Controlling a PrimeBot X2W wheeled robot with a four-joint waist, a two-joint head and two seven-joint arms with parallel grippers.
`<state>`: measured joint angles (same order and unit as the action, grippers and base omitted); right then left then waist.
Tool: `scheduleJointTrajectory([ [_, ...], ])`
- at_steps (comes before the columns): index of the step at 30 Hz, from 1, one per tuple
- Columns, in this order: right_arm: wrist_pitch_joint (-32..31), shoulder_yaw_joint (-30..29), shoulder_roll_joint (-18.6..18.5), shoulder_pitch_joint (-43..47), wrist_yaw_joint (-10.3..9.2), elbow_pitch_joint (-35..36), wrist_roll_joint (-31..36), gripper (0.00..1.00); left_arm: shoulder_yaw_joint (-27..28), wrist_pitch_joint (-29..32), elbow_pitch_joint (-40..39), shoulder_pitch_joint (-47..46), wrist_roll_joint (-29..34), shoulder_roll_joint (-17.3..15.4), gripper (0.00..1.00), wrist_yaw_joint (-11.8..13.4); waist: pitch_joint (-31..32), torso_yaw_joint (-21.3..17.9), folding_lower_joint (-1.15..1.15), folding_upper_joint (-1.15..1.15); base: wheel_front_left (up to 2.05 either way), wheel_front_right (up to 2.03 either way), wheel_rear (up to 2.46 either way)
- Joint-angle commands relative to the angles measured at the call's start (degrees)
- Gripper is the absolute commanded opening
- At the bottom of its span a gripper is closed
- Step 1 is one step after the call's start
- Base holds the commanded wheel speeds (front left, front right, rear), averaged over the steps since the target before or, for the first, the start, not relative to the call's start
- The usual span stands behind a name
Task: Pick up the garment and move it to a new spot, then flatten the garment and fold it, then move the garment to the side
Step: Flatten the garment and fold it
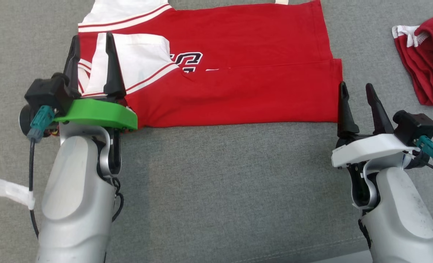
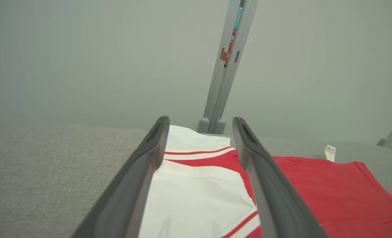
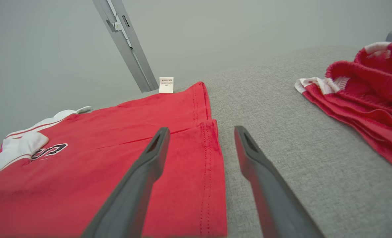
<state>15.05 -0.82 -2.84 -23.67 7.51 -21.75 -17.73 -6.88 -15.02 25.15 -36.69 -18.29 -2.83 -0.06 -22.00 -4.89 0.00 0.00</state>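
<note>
On the grey cushion [image 1: 216, 182] I see the folded red shirt [image 1: 245, 44]; my left gripper [image 1: 92, 35] gapes over its white sleeve [image 1: 143, 54], my right gripper [image 1: 356, 84] gapes at its hem.

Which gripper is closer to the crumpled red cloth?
Right. The right gripper sits at the hem of the red jersey, with the crumpled red cloth to its right; the left gripper is over the white sleeve at the opposite end.

Setting: probably a robot test lab. Grey fabric bench [image 1: 216, 190], bare grey wall [image 2: 83, 66], metal frame post [image 2: 227, 66]; garment [image 1: 256, 47] laid out flat, spare garment [image 1: 432, 62] alongside.
</note>
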Motion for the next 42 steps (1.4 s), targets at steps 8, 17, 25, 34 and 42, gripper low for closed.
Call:
scheduleJointTrajectory([
  [8,0.17,-2.25,-0.14,6.94,-0.05,4.02,3.57,1.0,2.4,-0.02,-2.32,10.92,-2.44,-0.47,1.0,0.54,4.63,2.45,0.0,0.0,0.0,0.0,0.0],
  [17,-2.13,-2.89,-0.14,10.38,-0.05,3.88,5.02,1.0,3.26,10.95,0.18,16.11,-9.82,-0.3,1.0,2.09,6.78,3.38,0.0,0.0,0.0,0.0,0.0],
  [25,-3.67,-1.07,-0.13,9.09,-0.05,4.33,4.79,1.0,2.02,13.96,1.87,12.53,-14.3,-0.15,1.0,4.79,5.99,1.77,0.0,0.0,0.0,0.0,0.0],
  [34,-3.52,0.02,-0.13,8.23,-0.05,3.34,5.25,1.0,1.01,14.88,6.33,10.0,-12.79,-0.19,0.64,10.68,5.95,0.87,0.0,0.0,0.0,0.0,0.0],
  [42,-4.06,-0.01,-0.14,6.68,-0.05,0.01,5.56,1.0,0.51,14.26,8.08,11.91,-14.52,-0.18,0.0,10.9,6.89,2.03,0.0,0.0,0.0,0.0,0.0],
])
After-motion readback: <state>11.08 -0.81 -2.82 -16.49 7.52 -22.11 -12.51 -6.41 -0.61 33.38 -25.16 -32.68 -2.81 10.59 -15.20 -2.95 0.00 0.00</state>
